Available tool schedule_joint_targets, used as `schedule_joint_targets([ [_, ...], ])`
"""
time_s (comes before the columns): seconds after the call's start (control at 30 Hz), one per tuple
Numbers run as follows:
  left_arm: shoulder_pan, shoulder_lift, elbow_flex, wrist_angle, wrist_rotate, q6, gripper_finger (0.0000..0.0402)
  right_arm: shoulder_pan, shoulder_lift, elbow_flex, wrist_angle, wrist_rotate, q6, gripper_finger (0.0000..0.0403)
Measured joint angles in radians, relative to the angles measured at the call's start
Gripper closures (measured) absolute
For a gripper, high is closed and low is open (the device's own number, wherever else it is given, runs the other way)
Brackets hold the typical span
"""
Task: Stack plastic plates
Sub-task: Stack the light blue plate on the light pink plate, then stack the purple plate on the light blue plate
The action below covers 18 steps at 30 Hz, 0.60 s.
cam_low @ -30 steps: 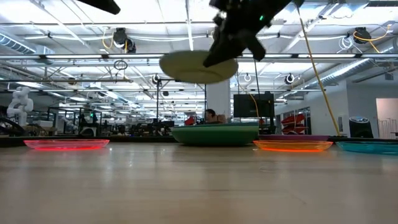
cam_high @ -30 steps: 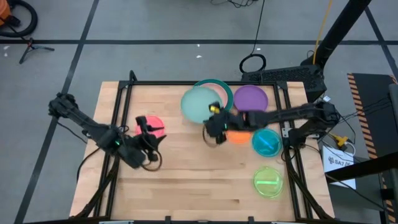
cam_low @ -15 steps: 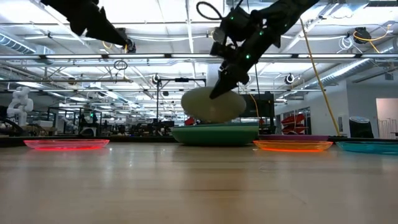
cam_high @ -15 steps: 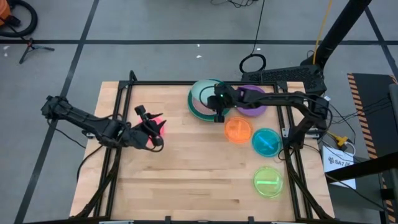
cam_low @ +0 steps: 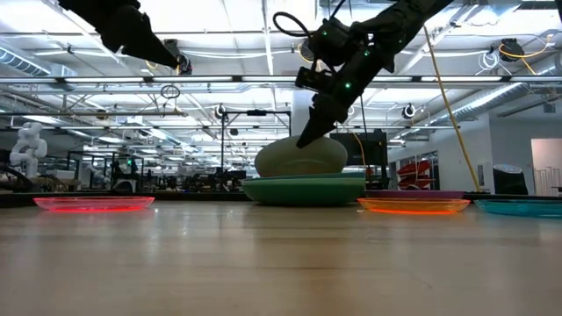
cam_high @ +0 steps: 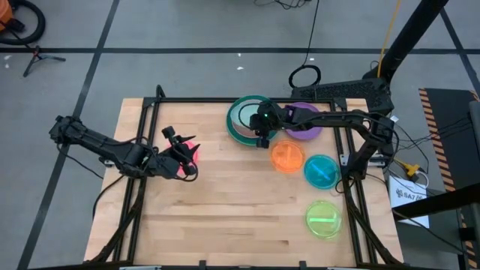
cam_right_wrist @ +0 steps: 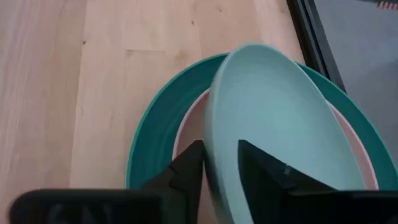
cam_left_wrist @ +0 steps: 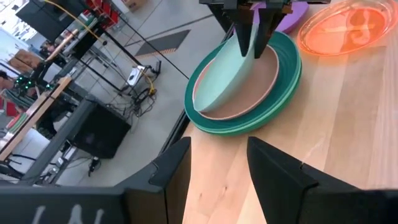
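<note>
A stack stands at the table's far middle: a large dark green plate (cam_high: 241,112) with a pale pink plate (cam_left_wrist: 249,93) lying in it. My right gripper (cam_high: 261,137) is over the stack's right side, letting go of a mint plate (cam_right_wrist: 280,118) that stands tilted on the stack. My left gripper (cam_high: 186,154) is open and empty, raised over a pink plate (cam_high: 189,147) at the table's left; it also shows in the low view (cam_low: 176,63). My right gripper has the mint plate's rim (cam_right_wrist: 214,146) between its two fingers, one finger on each face. The fingers (cam_left_wrist: 244,31) come from above, pointing down. The plate is steeply tilted, and its lower edge (cam_left_wrist: 208,102) rests in the pale pink plate on the stack.
A purple plate (cam_high: 306,120) lies right of the stack. An orange plate (cam_high: 286,156), a blue plate (cam_high: 322,171) and a translucent lime plate (cam_high: 324,219) lie along the table's right side. Bare wood (cam_high: 232,210) fills the middle and near part.
My right gripper has carried the mint plate a little way toward the far edge and down onto the stack; the plate has tipped from nearly level to steeply tilted. My left gripper has gone a little toward the far edge, over the pink plate.
</note>
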Motion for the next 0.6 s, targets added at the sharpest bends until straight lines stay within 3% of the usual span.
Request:
schedule_joint_targets([
  [0.23, 0.002, 0.000, 0.000, 0.041, 0.000, 0.078, 0.0238, 0.000, -0.017, 0.000, 0.001, 0.002, 0.147, 0.0242],
  [0.33, 0.016, 0.000, 0.000, 0.118, 0.001, 0.126, 0.0238, 0.002, -0.027, 0.000, -0.031, -0.015, 0.288, 0.0223],
  [0.6, 0.057, 0.000, 0.000, 0.153, 0.055, 0.198, 0.0238, 0.021, -0.062, 0.000, -0.114, -0.024, 0.491, 0.0211],
])
